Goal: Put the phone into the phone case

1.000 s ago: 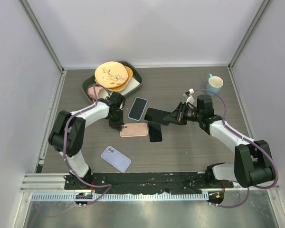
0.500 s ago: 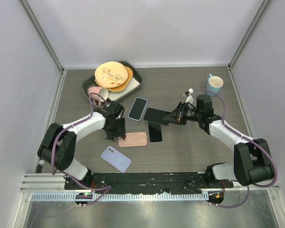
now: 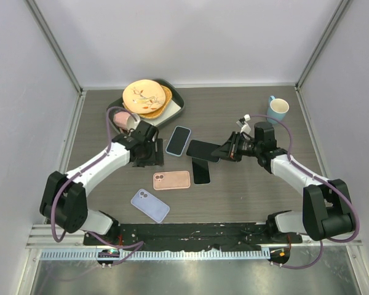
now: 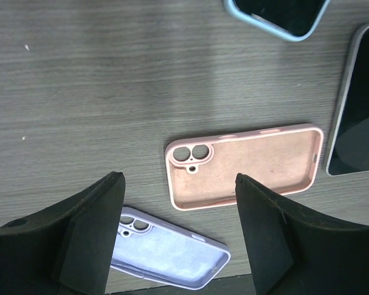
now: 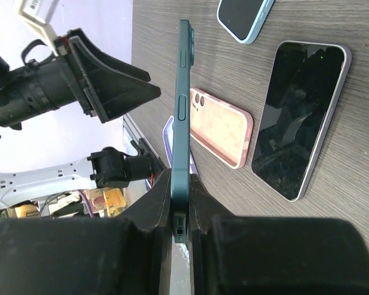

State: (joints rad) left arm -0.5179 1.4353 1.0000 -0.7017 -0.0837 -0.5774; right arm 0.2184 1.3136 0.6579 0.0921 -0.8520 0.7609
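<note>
Two arms show in the top view. The left gripper [image 3: 149,158] stands wide open and holds nothing. A second ago it was shut on the pink case [image 3: 171,180]. It has since let go and drawn back toward the tray [image 3: 175,109]. The case now lies free, nearer the front edge than it was. The right gripper [image 3: 226,150] is clamped on the dark phone [image 3: 204,150] and holds it clear of the table [image 3: 246,203]. Its position is unchanged. A black phone [image 3: 201,171] lies just beside the case.

In the left wrist view both fingers [image 4: 89,227] stand well apart with nothing held between them. The pink case [image 4: 246,166] lies flat just ahead, hollow side up and untouched. A lavender case [image 4: 169,255] lies partly behind the left finger.

In the right wrist view the dark phone [image 5: 183,123] is pinched edge-on between the closed jaws. The pink case [image 5: 221,126] lies beyond it on the table.

Judgement: the case appears to be staged and released. The step in hand is to carry the phone over and seat it. The phone is already held about flat, but the unheld case could slide when pressed.
</note>
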